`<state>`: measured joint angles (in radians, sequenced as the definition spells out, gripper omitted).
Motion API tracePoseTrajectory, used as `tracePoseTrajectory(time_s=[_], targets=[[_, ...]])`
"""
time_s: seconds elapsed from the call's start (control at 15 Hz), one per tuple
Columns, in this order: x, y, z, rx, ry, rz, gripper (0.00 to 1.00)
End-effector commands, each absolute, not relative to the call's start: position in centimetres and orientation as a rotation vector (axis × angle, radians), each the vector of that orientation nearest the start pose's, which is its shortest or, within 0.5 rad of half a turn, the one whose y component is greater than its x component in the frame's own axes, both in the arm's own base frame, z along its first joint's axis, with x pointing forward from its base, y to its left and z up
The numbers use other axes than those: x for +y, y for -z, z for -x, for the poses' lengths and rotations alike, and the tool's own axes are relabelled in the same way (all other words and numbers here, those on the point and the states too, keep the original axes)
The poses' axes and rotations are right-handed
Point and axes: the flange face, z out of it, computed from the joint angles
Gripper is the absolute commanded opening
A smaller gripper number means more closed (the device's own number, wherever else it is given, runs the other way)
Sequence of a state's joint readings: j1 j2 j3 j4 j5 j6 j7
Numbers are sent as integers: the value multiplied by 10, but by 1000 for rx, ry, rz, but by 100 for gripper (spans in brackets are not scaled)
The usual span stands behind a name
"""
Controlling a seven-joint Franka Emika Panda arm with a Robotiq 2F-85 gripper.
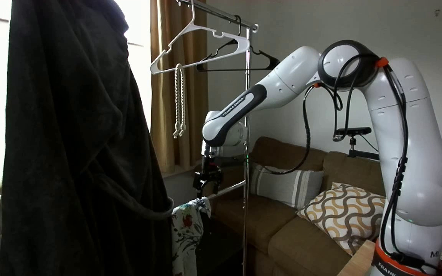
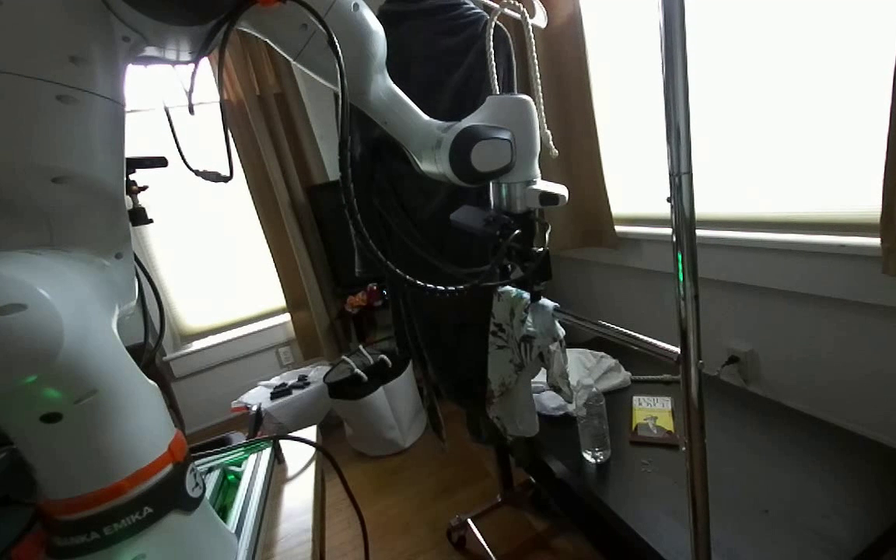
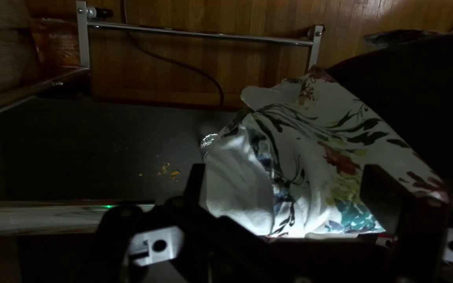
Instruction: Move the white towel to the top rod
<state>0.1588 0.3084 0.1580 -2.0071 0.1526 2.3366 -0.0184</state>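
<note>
The white towel with a floral print hangs draped over the lower rod of the clothes rack. It also shows in an exterior view and in the wrist view. My gripper points down just above the towel's top fold. In the wrist view my gripper is open, its fingers wide apart on either side of the towel. Whether the fingers touch the cloth cannot be told. The top rod runs high above, with hangers on it.
A dark robe hangs close beside the towel. A white hanger with a rope and a black hanger hang above. The rack's upright pole stands nearby. A bottle and book are on the black table.
</note>
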Motion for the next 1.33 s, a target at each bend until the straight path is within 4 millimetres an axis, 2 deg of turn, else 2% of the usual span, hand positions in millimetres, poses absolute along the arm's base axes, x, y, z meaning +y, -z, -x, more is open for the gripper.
tracePoseTrajectory(time_s=[0.0, 0.13, 0.2, 0.27, 0.33, 0.4, 0.6, 0.73, 0.87, 1.07, 1.13, 1.2, 1.27], targets=[[190, -302, -568, -321, -47, 2999, 100], [197, -289, -563, -352, -94, 2980, 100], [199, -282, -562, -342, -110, 2981, 94], [200, -278, -562, -337, -97, 2989, 86], [202, -275, -564, -334, -70, 2994, 70], [204, -271, -567, -345, -50, 2999, 68], [204, -262, -573, -351, -11, 3028, 44], [203, -258, -576, -362, 17, 3043, 32], [201, -255, -580, -376, 59, 3066, 33], [201, -251, -589, -406, 109, 3069, 49], [202, -248, -591, -415, 123, 3065, 50], [204, -246, -593, -424, 138, 3054, 45], [206, -245, -595, -431, 145, 3044, 25]])
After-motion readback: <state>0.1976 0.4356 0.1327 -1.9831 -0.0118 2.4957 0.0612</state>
